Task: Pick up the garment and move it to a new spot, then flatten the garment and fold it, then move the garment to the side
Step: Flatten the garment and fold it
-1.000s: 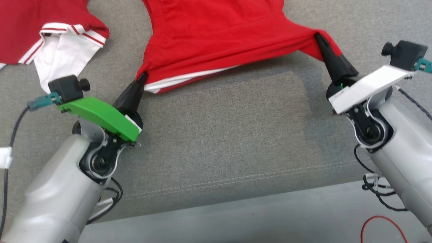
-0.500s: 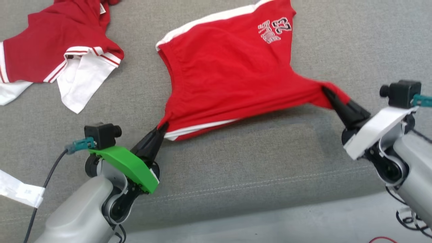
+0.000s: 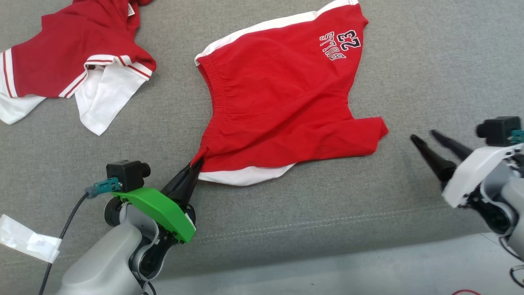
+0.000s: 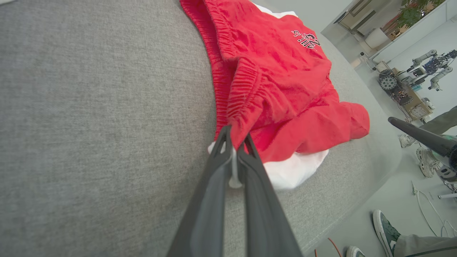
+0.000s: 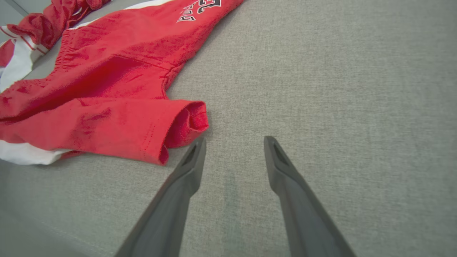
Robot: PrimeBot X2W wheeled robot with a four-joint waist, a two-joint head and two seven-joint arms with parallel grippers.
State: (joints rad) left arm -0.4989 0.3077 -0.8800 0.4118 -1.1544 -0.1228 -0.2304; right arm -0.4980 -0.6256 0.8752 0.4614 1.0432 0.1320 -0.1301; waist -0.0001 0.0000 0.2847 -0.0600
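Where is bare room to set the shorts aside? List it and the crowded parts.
Widest free patch: the grey cushion right of the shorts, beyond the open right gripper. A bare strip lies in front of the shorts, between the two grippers. Crowded: the far left, where a red-and-white shirt lies, and the near left, with the left gripper pinching the shorts.

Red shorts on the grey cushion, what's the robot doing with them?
The robot is laying out the red fabric shorts with white trim on the grey woven cushion. Its left gripper is pinched shut on the shorts' waistband corner nearest it. Its right gripper is open, just clear of the leg hem. The shorts lie mostly flat, not yet folded. A crumpled red-and-white shirt lies apart at the far left.
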